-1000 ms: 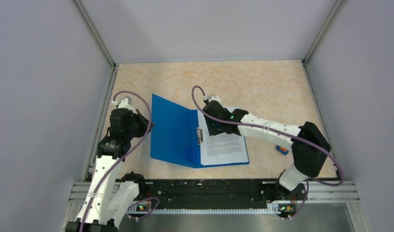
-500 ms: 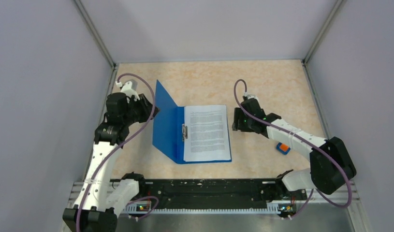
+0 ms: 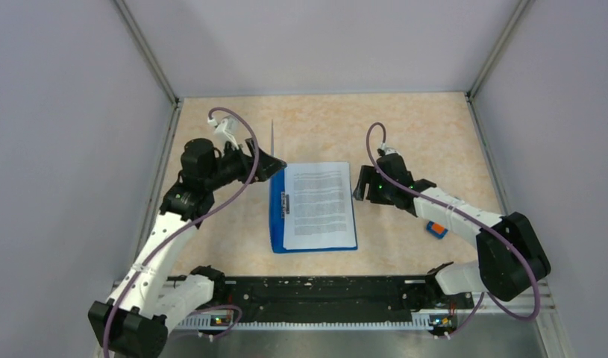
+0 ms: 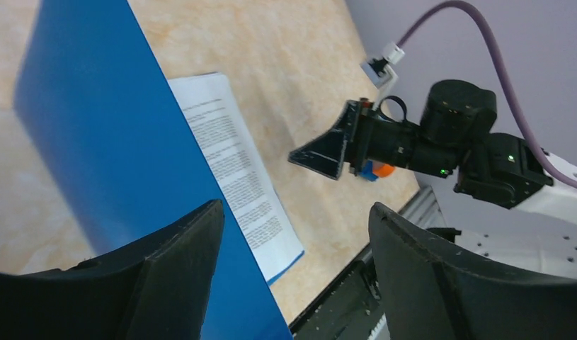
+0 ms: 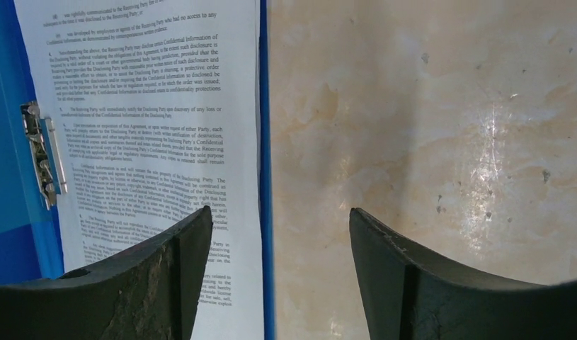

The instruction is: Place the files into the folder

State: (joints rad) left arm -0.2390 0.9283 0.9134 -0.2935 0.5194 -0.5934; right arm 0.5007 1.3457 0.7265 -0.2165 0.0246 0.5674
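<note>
1. Standing nearly upright above the table (image 3: pixel 405 134), the cover (image 4: pixel 108 142) of the folder (image 3: pixel 277 231) was pictured edge-on, its back panel laid flat.
2. The files (image 3: pixel 320 205) were seen lying on that panel, beside the metal clip (image 5: pixel 41 156).
3. The left gripper (image 3: pixel 275 165) was held open at the cover's edge; the right gripper (image 3: pixel 358 186) was spread empty just beside the sheets.
4. Closing was judged the step in hand: the cover needed tipping down over the papers.

Folder (image 3: pixel 276 224) cover edge-on from above — face unseen; files (image 5: pixel 151 127) cut off top, bottom — right wrist view.
</note>
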